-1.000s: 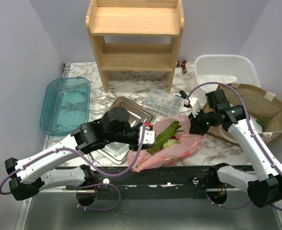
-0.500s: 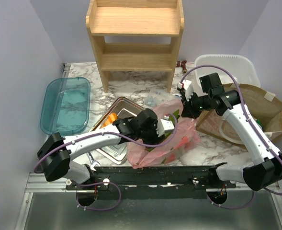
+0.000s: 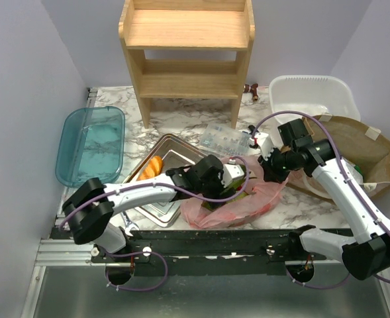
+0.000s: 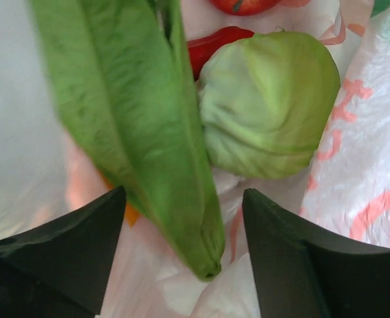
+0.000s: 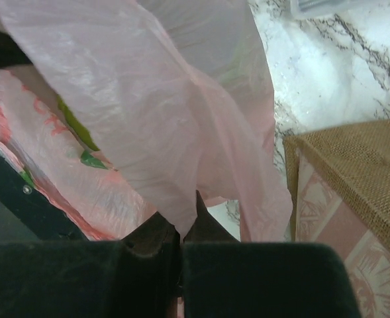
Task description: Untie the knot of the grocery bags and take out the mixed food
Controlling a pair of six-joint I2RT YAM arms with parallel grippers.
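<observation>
The left gripper (image 4: 183,199) has its jaws wide apart, inside the mouth of the pink grocery bag (image 3: 247,204), with a long green leaf (image 4: 128,99) lying loose between them. In the bag there are also a pale cabbage (image 4: 267,106), a red pepper (image 4: 214,43) and a red fruit (image 4: 244,5). The right gripper (image 5: 181,228) is pinched tight on the bag's upper film. Beside the bag, the steel tray (image 3: 176,154) holds a golden loaf (image 3: 151,165).

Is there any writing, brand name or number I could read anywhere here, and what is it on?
No text here can be read.
pink grocery bag: red print, crumpled and cut off, unreadable.
burlap bag: a pink pattern on its side, no letters that can be made out.
</observation>
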